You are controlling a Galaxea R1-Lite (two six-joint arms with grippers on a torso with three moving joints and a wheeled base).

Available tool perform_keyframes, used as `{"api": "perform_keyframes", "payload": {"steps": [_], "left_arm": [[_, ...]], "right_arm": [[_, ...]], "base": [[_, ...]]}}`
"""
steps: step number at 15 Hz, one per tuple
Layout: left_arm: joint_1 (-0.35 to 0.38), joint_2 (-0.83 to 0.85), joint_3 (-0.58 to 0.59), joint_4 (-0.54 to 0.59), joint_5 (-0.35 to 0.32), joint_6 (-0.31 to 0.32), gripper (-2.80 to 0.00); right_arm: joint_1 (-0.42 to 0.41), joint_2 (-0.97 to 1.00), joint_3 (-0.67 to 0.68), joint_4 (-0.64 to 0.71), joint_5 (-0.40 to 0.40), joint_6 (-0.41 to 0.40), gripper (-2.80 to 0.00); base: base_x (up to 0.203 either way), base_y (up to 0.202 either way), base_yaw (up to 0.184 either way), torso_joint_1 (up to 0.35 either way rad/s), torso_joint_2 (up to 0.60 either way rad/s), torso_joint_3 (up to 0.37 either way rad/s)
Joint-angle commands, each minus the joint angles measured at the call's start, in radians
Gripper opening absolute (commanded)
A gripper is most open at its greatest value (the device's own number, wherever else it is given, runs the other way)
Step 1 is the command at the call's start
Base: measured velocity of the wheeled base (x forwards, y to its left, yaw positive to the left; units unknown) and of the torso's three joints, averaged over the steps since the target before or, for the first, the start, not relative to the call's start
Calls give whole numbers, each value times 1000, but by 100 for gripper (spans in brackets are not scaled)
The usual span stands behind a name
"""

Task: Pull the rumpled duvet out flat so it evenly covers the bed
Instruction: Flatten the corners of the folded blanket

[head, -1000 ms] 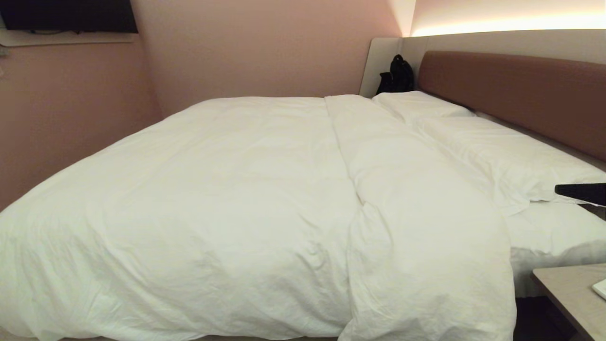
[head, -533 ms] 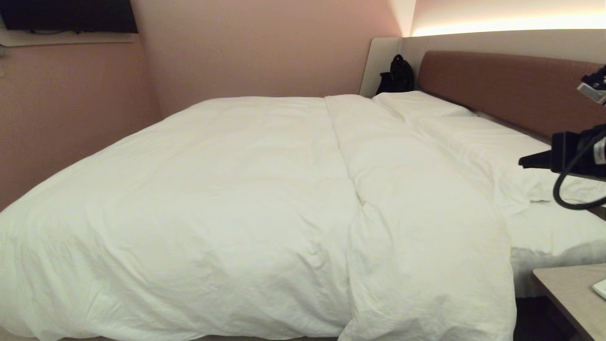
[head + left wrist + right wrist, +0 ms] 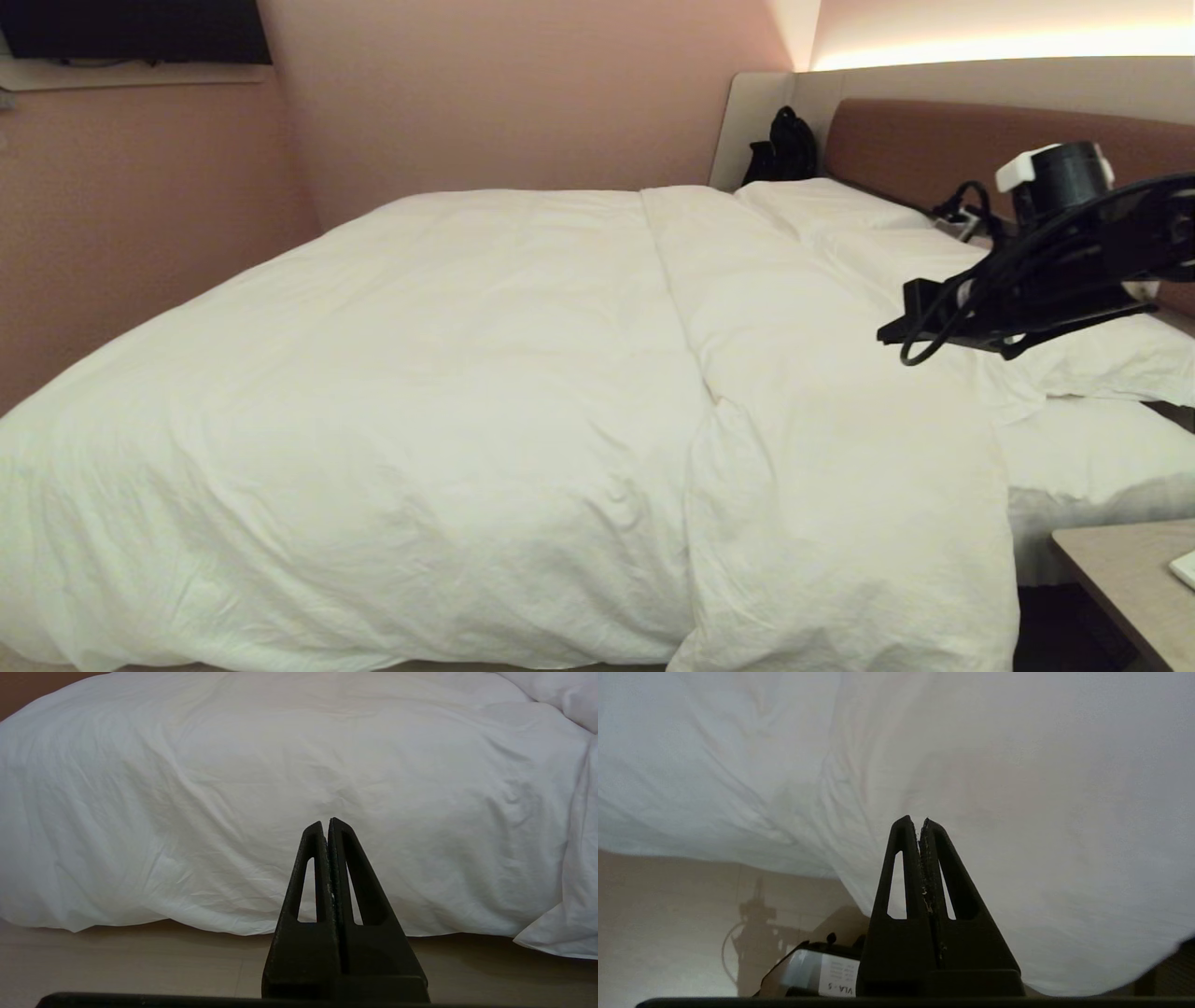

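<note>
The puffy white duvet [image 3: 448,373] lies over the bed [image 3: 1083,467], with a long crease running from its far edge to the near side and its near edge hanging toward the floor. My right gripper [image 3: 885,333] reaches in from the right and hovers above the duvet's pillow-side edge, shut with nothing in it. In the right wrist view its shut tips [image 3: 920,821] point at the duvet [image 3: 1017,812]. My left gripper [image 3: 326,822] is shut and empty, held low in front of the duvet's hanging near edge [image 3: 280,765].
Two flat white pillows [image 3: 934,271] lie against the reddish-brown headboard [image 3: 934,140]. A black bag [image 3: 784,149] sits in the far corner. A beige bedside table [image 3: 1130,579] stands at the near right. Pink walls close the far and left sides; pale floor [image 3: 117,961] runs under the duvet's edge.
My right arm has swung in from the right edge of the head view, leftward, to above the duvet by the pillows. The duvet has not moved.
</note>
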Motion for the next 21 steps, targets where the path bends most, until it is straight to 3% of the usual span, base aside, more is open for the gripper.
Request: {"api": "perform_keyframes", "payload": {"steps": [1, 6, 11, 12, 15, 19, 21], "left_arm": [[0, 0, 0, 0, 0, -2, -280], [0, 0, 0, 0, 0, -2, -280], [0, 0, 0, 0, 0, -1, -280], [0, 0, 0, 0, 0, 0, -280], [0, 0, 0, 0, 0, -2, -280], [0, 0, 1, 0, 0, 0, -280], [0, 0, 1, 0, 0, -2, -280]], "right_arm": [[41, 106, -37, 22, -3, 21, -280], [124, 241, -112, 60, -138, 27, -280], [165, 361, -215, 61, -154, 25, -280], [173, 388, -244, 61, -154, 25, 0], [219, 447, -276, 52, -168, 16, 0], [284, 482, -276, 22, -351, -43, 0], [310, 483, -276, -42, -381, -56, 0]], "base": [[0, 0, 0, 0, 0, 0], [0, 0, 0, 0, 0, 0], [0, 0, 0, 0, 0, 0], [0, 0, 0, 0, 0, 0], [0, 0, 0, 0, 0, 0], [0, 0, 0, 0, 0, 0], [0, 0, 0, 0, 0, 0]]}}
